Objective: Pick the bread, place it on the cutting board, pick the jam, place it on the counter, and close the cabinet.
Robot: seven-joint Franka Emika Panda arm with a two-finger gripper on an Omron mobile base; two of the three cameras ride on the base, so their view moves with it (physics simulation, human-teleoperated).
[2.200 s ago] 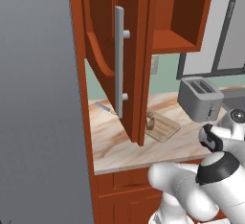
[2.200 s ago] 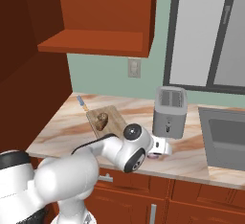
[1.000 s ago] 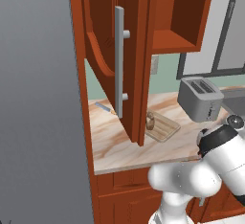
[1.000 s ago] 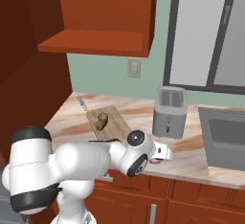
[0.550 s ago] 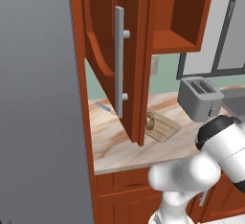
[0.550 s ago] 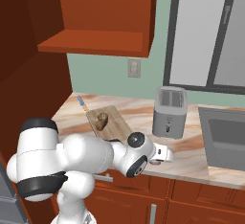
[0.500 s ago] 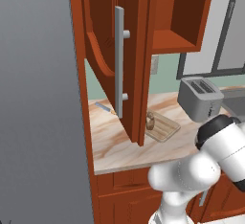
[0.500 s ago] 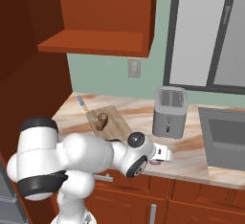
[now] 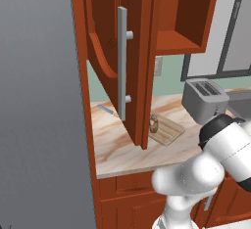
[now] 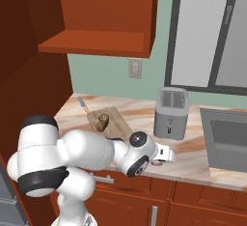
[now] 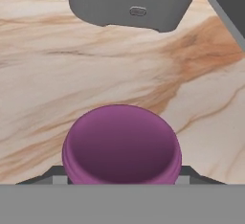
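Note:
The jam (image 11: pixel 122 144), a jar with a purple lid, sits between the fingertips of my gripper (image 11: pixel 122 174), which is shut on it just above the counter (image 11: pixel 57 74). From the right base view the gripper (image 10: pixel 164 156) is low in front of the toaster, with a bit of the jam (image 10: pixel 157 162) under it. The bread (image 10: pixel 102 120) stands on the cutting board (image 10: pixel 117 127); the left base view shows the bread (image 9: pixel 154 124) on the board (image 9: pixel 169 131) too. The cabinet door (image 9: pixel 105 52), with its grey handle (image 9: pixel 122 61), stands open.
A grey toaster (image 10: pixel 171 112) stands on the counter just behind the gripper, and it is close ahead in the hand view as the toaster (image 11: pixel 134 0). A sink (image 10: pixel 226 138) lies to the right. A blue-handled knife (image 10: pixel 83 104) lies at the back left.
The arm's upper links have swung round and risen. The hand with the jam has stayed almost where it was in front of the toaster.

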